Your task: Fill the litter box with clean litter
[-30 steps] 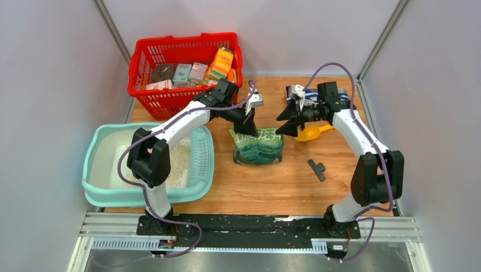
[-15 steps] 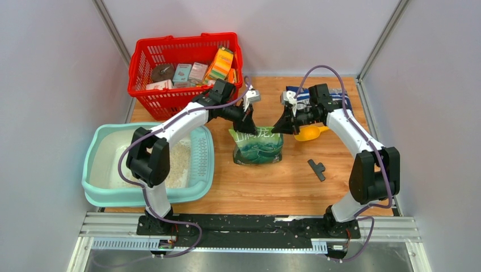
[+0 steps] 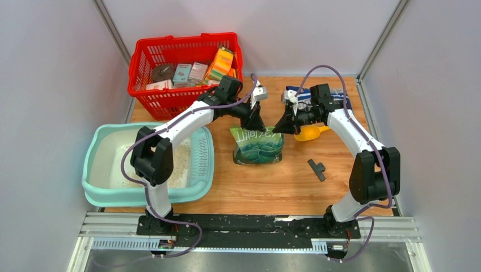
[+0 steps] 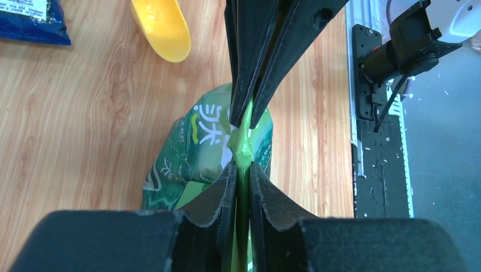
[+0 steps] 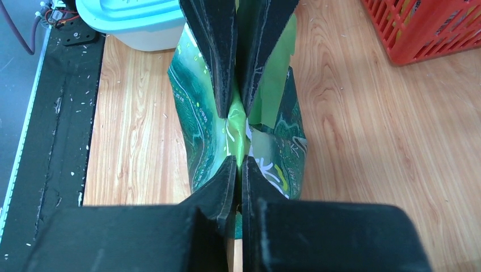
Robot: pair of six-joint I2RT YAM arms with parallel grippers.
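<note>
The pale teal litter box (image 3: pixel 96 144) sits at the left with a heap of clean litter (image 3: pixel 180 158) inside; its corner (image 5: pixel 130 17) shows in the right wrist view. A green printed bag (image 3: pixel 258 148) stands upright at mid-table. Both grippers meet over its pinched top edge. My right gripper (image 5: pixel 239 160) is shut on that edge from the right (image 3: pixel 277 129). My left gripper (image 4: pixel 242 165) straddles the same edge from the left (image 3: pixel 256 123), its jaws parted by a narrow slit with the green film between them.
A red mesh basket (image 3: pixel 181 65) full of boxes stands at the back left. A yellow scoop (image 3: pixel 311 134) lies right of the bag, under the right arm. A blue packet (image 3: pixel 340 96) lies behind it. A small black piece (image 3: pixel 317 169) lies at the front right.
The right gripper moved left onto the bag's top edge and shut on it. The left gripper's jaws have loosened slightly, and its wrist shifted a little to the right.
</note>
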